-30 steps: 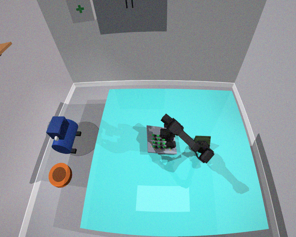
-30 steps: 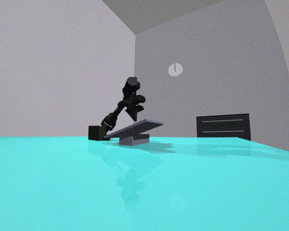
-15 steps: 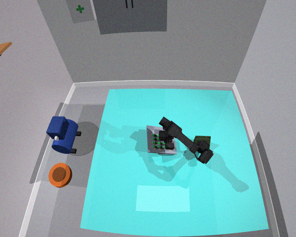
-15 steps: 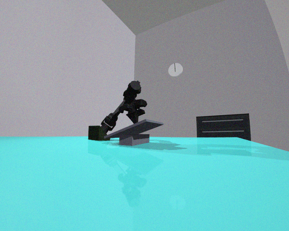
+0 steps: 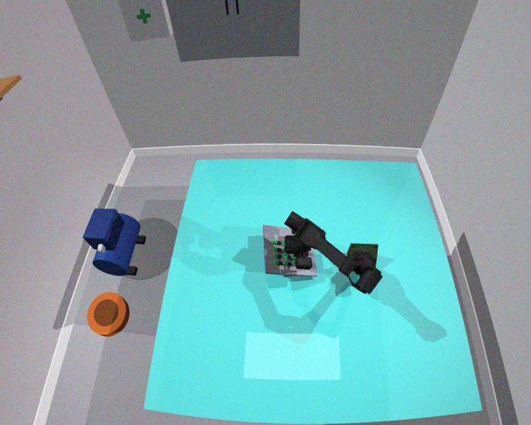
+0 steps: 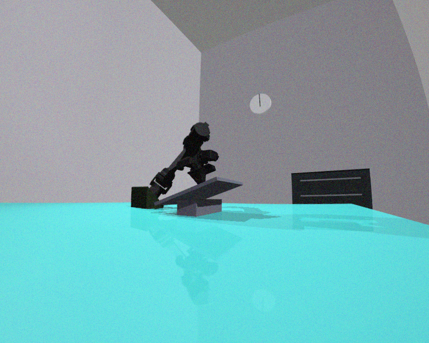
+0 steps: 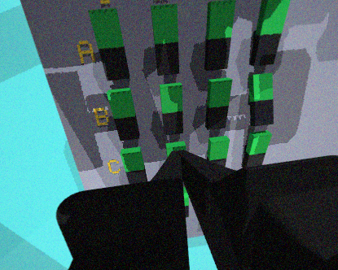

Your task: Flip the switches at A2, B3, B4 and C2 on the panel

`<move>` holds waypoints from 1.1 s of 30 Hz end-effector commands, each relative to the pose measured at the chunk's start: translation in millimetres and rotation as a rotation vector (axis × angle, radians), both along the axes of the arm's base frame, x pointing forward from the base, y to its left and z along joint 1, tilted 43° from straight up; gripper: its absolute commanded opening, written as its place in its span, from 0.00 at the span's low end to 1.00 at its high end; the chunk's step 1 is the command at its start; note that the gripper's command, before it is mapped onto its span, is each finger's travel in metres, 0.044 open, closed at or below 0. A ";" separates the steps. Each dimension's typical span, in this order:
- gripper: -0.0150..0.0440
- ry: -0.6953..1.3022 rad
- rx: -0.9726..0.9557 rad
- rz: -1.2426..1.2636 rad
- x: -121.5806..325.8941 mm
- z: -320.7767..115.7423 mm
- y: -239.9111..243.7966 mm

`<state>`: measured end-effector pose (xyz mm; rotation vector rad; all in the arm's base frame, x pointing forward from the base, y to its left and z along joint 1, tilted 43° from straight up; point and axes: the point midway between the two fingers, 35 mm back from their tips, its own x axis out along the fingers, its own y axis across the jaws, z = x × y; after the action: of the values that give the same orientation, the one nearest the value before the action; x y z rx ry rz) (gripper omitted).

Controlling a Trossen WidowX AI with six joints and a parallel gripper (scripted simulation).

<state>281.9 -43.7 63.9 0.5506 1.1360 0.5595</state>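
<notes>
The grey switch panel (image 7: 58,37) (image 5: 269,232) (image 6: 211,183) stands tilted on a block on the turquoise table. It carries rows A, B, C and D of green-and-black rocker switches. In the wrist view I see A2 (image 7: 164,24), B3 (image 7: 219,93) and B4 (image 7: 261,87) clear of the fingers. My gripper (image 7: 177,156) (image 5: 291,256) (image 6: 200,181) is shut and empty. Its joined fingertips are right at the C2 switch (image 7: 175,146) and cover its near end. I cannot tell whether they touch it. The near ends of the row C switches are hidden behind the fingers.
The arm's dark base block (image 5: 363,251) (image 6: 140,196) stands just behind the panel's low edge. A blue machine (image 5: 111,240) and an orange bowl (image 5: 107,313) lie off the table to the left. A dark cabinet (image 6: 331,186) stands by the far wall.
</notes>
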 end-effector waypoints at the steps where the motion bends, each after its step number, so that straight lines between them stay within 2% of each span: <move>1: 0.25 -0.001 0.004 -0.002 0.3 0.0 0.4; 33: 0.25 -0.001 0.004 -0.002 1.6 -2.3 2.9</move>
<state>283.1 -41.9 61.9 0.5516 1.1348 0.5588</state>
